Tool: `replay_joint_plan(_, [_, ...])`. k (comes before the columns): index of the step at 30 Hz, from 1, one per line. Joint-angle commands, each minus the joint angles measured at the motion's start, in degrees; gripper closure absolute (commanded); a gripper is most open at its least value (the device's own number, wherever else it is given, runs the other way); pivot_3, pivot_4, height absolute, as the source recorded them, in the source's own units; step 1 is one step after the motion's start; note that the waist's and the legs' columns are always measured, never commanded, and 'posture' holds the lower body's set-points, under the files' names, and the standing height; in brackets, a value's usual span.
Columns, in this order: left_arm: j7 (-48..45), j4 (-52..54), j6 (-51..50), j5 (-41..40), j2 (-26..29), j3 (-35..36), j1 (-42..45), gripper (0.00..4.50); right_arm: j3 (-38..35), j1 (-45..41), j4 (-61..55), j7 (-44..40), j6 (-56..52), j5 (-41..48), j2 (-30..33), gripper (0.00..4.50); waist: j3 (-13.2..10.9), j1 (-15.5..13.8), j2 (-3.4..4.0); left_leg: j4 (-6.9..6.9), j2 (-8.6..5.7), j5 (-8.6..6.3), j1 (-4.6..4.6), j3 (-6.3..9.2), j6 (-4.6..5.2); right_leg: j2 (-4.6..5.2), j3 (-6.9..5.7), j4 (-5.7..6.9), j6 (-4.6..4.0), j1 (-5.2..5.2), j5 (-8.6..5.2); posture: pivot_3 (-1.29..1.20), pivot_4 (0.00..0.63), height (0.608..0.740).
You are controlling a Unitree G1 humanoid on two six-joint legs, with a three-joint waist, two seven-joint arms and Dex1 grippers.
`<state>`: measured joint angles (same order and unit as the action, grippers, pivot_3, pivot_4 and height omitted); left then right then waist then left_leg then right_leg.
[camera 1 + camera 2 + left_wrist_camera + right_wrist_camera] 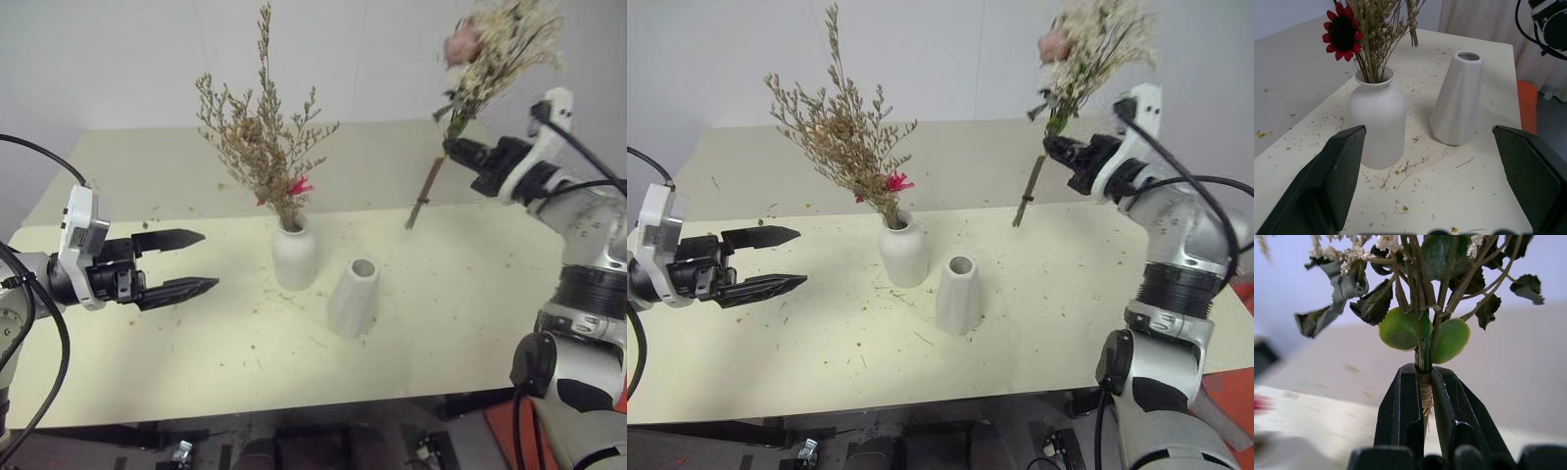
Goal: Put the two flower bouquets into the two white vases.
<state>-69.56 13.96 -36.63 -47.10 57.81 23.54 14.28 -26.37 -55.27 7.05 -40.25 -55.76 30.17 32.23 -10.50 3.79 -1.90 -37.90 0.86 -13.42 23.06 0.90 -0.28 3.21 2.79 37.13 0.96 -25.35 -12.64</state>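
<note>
right gripper (460,149) clamped on the stems of the rose bouquet (495,49), held up in the air above the table (147,176), well apart from the tall vase (354,297). dried bouquet (265,137) stands in the round vase (294,257). left gripper (196,262) released, grasping nothing, beside the vases.

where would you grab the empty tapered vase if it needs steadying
Take the tapered vase low on its wider body, from its left, where the open left pincer already faces it. It stands upright, its mouth must stay free, and the rounded vase crowds its upper left.
</note>
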Motion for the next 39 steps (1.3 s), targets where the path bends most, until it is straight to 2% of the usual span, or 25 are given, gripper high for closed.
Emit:
replay_joint_plan(1, [-1.2, 0.0, 0.9, -0.1, 1.3, 0.5, 1.5, 0.00, -3.4, 0.6, -6.4, -4.4, -2.1, 9.2, 2.7, 4.35, 0.0, 0.0, 0.00, 0.00, 0.00, 0.00, -0.09, 0.00, 0.00, 0.00, 0.00, -0.02, 0.01, 0.10, 0.00, 0.00, 0.150, 0.740])
replay_joint_plan(8, [-2.3, -0.2, 0.2, -0.4, 1.6, -0.3, 2.3, 0.00, -4.2, 2.8, -12.9, -9.2, -4.8, 22.9, 5.0, 4.35, 0.0, 0.0, 0.00, 0.00, 0.03, 0.02, -0.28, -0.01, 0.04, -0.04, 0.01, 0.00, 0.02, 0.28, -0.01, 0.00, 0.150, 0.740])
replay_joint_plan(14, [-2.5, 0.1, -0.4, -1.0, 1.7, -0.9, 3.1, 0.00, -0.8, 4.2, -17.8, -10.0, -2.0, 26.5, 4.9, 4.35, 0.0, -0.1, -0.01, -0.01, 0.03, 0.03, -0.27, 0.00, 0.05, -0.04, 0.01, -0.01, 0.03, 0.28, -0.01, 0.00, 0.150, 0.740])
replay_joint_plan(27, [-7.6, 1.0, -2.6, -4.1, 3.6, -1.5, 5.3, 0.00, 8.8, 8.6, -20.6, -13.4, 5.4, 24.5, 5.4, 4.35, 0.0, -0.6, -0.01, -0.05, 0.03, 0.03, -0.24, 0.00, 0.05, -0.04, 0.00, -0.02, 0.03, 0.26, -0.01, 0.00, 0.150, 0.740])
replay_joint_plan(39, [-6.7, 1.6, -2.9, -4.6, 3.1, -1.1, 4.8, 0.00, 11.8, 12.3, -20.3, -15.0, 9.2, 22.1, 6.5, 4.35, 0.0, -1.3, -0.01, -0.07, 0.03, 0.03, -0.24, 0.01, 0.05, -0.04, 0.00, -0.01, 0.04, 0.27, -0.01, 0.00, 0.150, 0.740])
